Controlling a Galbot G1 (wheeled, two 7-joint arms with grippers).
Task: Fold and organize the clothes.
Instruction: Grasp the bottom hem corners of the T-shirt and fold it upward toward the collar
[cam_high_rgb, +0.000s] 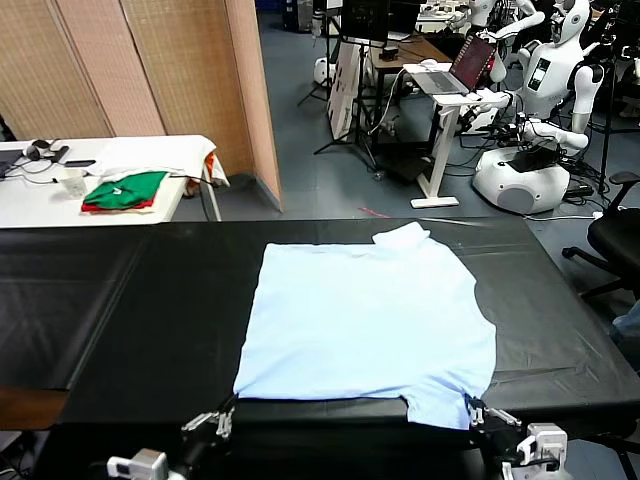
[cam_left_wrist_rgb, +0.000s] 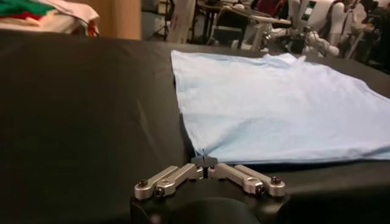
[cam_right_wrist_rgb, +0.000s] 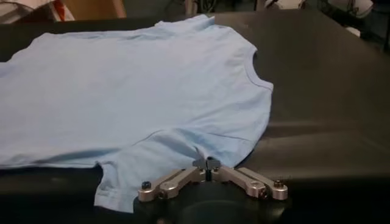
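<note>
The clothes are one pale light-blue shirt (cam_high_rgb: 365, 320) spread flat on the black table (cam_high_rgb: 150, 300), its collar at the right side. At the table's near edge, my left gripper (cam_high_rgb: 225, 413) is shut on the shirt's near left corner. The left wrist view shows that gripper (cam_left_wrist_rgb: 205, 161) pinching the corner tip of the shirt (cam_left_wrist_rgb: 286, 103). My right gripper (cam_high_rgb: 473, 408) is shut on the near right part by the sleeve. The right wrist view shows it (cam_right_wrist_rgb: 207, 163) with a small fold of the shirt (cam_right_wrist_rgb: 134, 91) drawn up between the closed tips.
A white side table (cam_high_rgb: 40, 205) at the far left holds folded green-and-red garments (cam_high_rgb: 125, 190). Wooden partition panels (cam_high_rgb: 150, 70) stand behind it. Beyond the table are a laptop stand (cam_high_rgb: 445, 120), white robots (cam_high_rgb: 530, 170) and an office chair (cam_high_rgb: 615, 240).
</note>
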